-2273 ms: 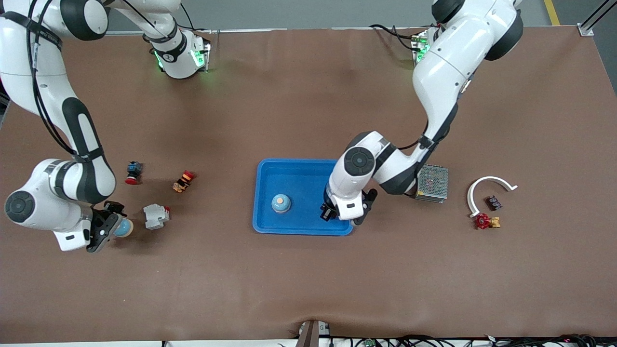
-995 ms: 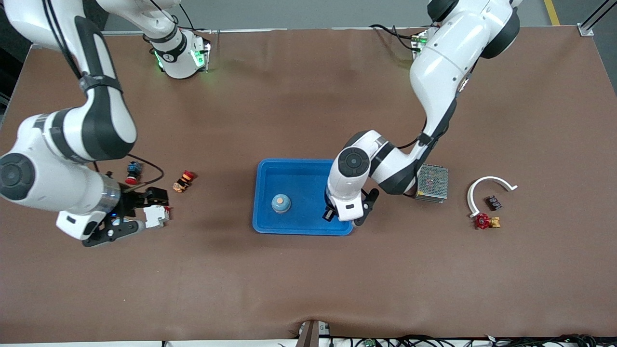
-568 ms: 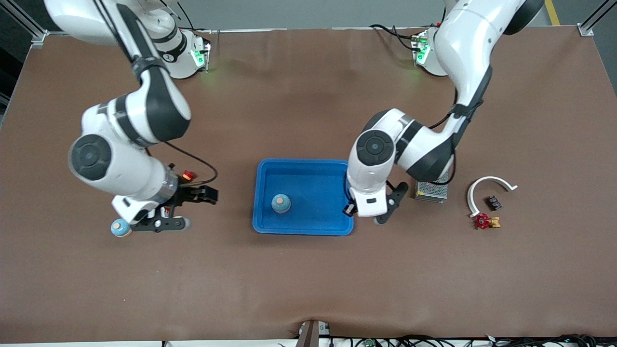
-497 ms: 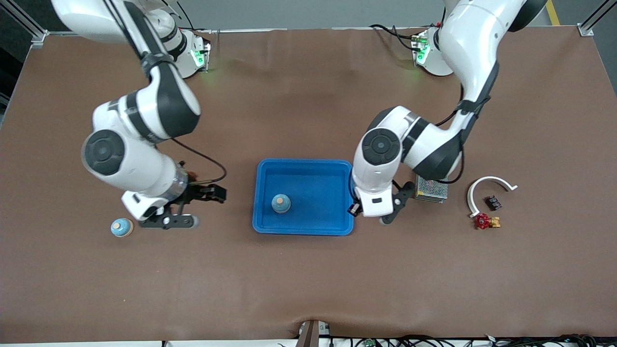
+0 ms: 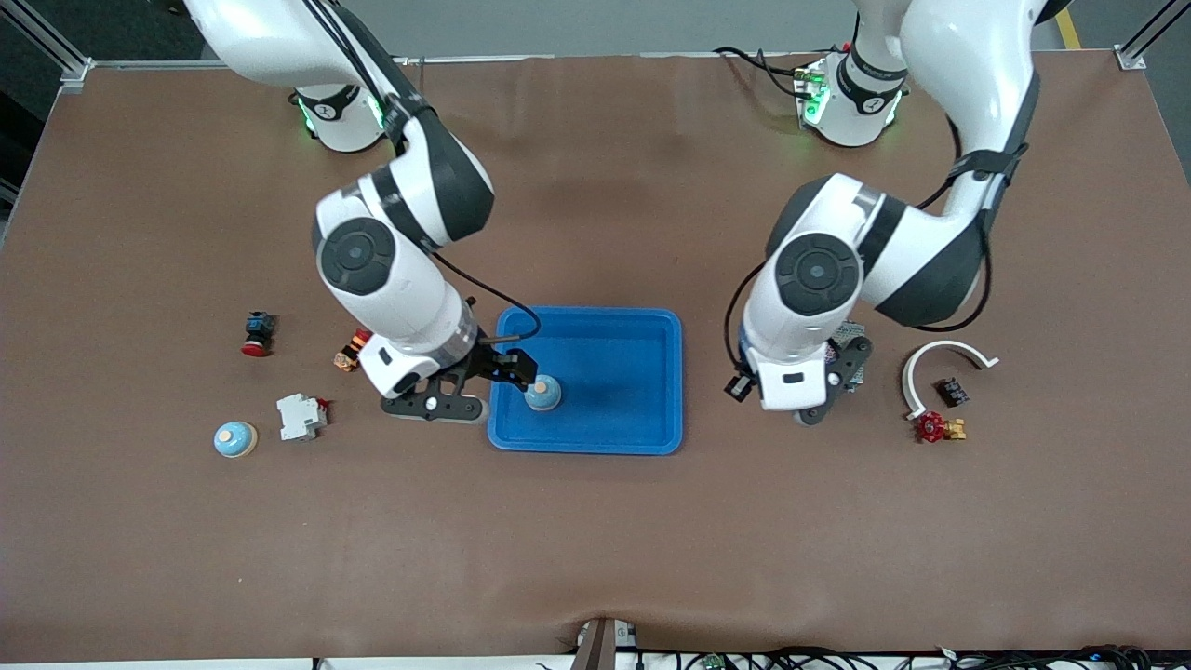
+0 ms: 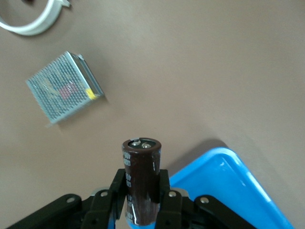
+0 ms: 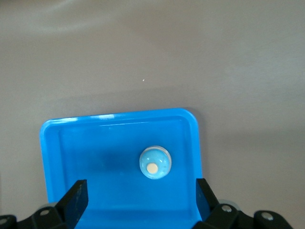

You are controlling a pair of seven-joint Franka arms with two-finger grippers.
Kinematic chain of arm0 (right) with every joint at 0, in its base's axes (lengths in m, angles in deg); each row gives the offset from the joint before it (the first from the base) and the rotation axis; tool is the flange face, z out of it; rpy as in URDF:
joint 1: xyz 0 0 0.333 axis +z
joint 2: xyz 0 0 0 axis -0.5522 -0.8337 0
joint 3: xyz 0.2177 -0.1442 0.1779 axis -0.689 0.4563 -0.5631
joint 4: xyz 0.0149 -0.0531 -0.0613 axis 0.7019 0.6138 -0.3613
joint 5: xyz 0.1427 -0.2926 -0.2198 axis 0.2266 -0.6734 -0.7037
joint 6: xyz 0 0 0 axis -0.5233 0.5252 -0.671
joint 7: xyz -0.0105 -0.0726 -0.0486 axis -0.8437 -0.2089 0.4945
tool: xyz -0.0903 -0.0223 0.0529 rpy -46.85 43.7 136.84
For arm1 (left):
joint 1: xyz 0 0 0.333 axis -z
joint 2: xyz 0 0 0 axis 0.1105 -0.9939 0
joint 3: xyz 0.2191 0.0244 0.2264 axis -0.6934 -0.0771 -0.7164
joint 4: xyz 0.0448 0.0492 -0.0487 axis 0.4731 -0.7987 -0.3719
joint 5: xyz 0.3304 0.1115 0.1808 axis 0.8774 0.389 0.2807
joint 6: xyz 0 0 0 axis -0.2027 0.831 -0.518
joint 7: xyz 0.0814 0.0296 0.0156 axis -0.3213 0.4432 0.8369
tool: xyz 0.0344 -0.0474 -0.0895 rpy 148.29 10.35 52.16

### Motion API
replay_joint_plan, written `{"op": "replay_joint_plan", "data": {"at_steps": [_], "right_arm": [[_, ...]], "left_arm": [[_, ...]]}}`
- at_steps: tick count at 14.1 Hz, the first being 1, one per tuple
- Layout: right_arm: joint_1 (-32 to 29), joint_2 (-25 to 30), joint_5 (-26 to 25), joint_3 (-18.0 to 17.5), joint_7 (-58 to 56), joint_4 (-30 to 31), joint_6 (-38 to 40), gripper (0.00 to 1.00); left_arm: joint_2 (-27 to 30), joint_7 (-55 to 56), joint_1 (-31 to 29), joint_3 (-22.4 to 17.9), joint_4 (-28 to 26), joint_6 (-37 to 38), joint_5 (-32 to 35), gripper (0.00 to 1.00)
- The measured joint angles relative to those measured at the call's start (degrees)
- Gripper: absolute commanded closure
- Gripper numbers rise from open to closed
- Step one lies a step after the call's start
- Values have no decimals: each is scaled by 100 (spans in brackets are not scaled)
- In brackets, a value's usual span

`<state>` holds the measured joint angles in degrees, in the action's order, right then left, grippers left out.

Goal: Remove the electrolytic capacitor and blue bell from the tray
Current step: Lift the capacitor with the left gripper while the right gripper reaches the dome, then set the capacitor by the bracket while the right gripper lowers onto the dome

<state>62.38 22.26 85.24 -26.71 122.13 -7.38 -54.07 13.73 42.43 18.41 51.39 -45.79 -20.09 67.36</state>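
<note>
My left gripper point(image 5: 819, 405) is shut on a dark brown cylindrical capacitor point(image 6: 141, 186). It holds it upright over bare table between the blue tray point(image 5: 651, 372) and the metal mesh box point(image 6: 62, 86). The capacitor is hidden under the hand in the front view. One light blue bell point(image 5: 542, 393) stands in the tray and also shows in the right wrist view point(image 7: 155, 162). A second bell point(image 5: 234, 439) stands on the table toward the right arm's end. My right gripper point(image 7: 140, 200) is open and empty, over the tray's edge point(image 5: 456, 402) at the right arm's end.
A white breaker point(image 5: 301, 416), an orange-red switch point(image 5: 352, 351) and a red-and-blue button point(image 5: 258, 333) lie toward the right arm's end. The mesh box point(image 5: 849, 337), a white arc point(image 5: 944, 358), a red valve point(image 5: 930, 426) and a small dark module point(image 5: 951, 391) lie toward the left arm's end.
My right gripper came away from the bell on the table and swung, empty, to the tray. My left gripper moved off the tray toward the mesh box with the capacitor.
</note>
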Motion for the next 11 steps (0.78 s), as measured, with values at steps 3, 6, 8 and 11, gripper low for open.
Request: {"op": "replay_joint_plan", "data": {"at_steps": [3,6,8,11], "right_arm": [[38,-401,-6,10,47,9,-259,0],[52,-734,-86,20,46,14,-479,0],[83,-852,-96,20,46,14,-489,0],[171,-963,-97,19,46,18,-488,0]], "left_arm": [[577,-805,-486,-2,-609,57,-279,100],[1155,-1491,-984,-4,-1233,191,-455,100],[1462,-1904,-1253,-3,-1597,244,-484,100],[1865,-2474,-1648,-6,-2176,267,-535,100]]}}
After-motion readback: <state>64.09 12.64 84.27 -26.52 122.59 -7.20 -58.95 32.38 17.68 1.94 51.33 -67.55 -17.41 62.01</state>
